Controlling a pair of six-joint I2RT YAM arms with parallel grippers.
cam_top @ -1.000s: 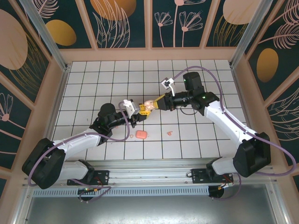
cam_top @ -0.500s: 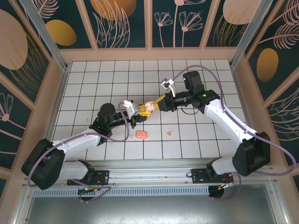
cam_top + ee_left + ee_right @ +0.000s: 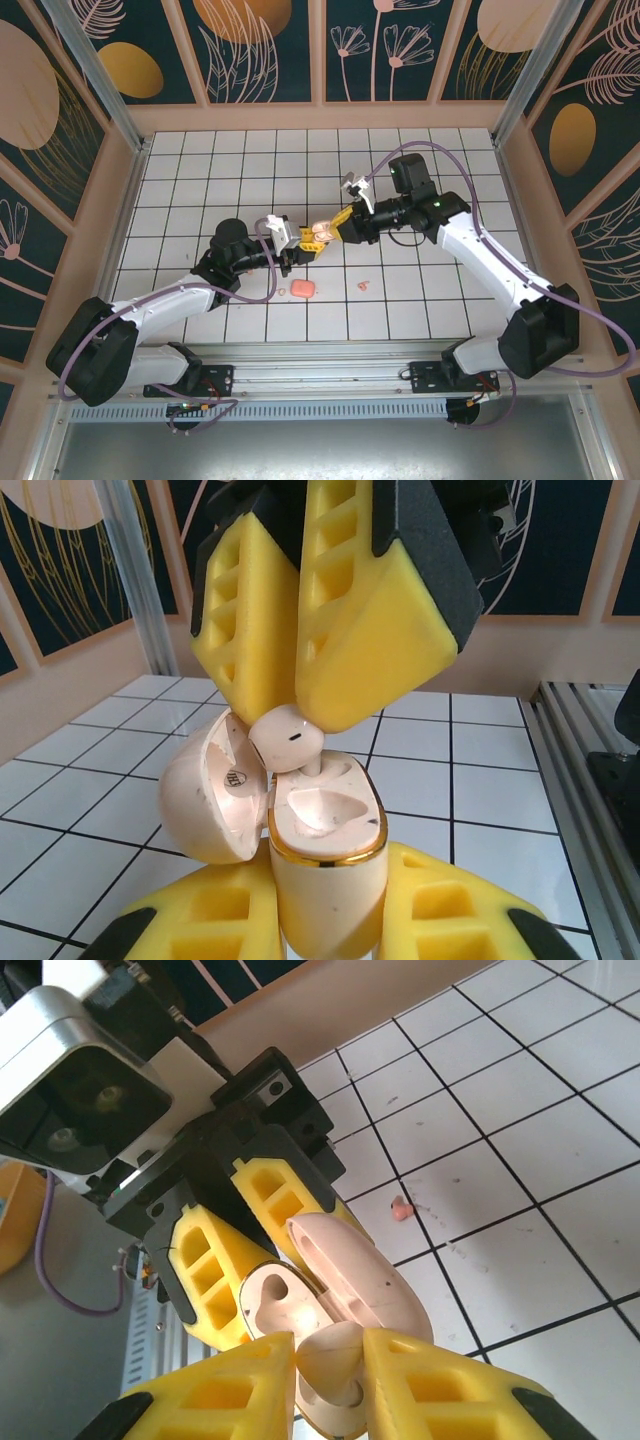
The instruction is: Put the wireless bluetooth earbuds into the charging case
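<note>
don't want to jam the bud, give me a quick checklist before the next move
1. Charging case held by left fingers: ok, clamped on both sides, upright.
2. Lid out of the way: ok, swung open to one side.
3. Earbud held by right fingers: ok, pinched at its head.
4. Stem aimed at a pocket: ok, its tip dips into the case opening.
5. Earbud seated: not ok, the head sits above the gold rim.
6. Second earbud: not ok, it is not in the case.
</note>
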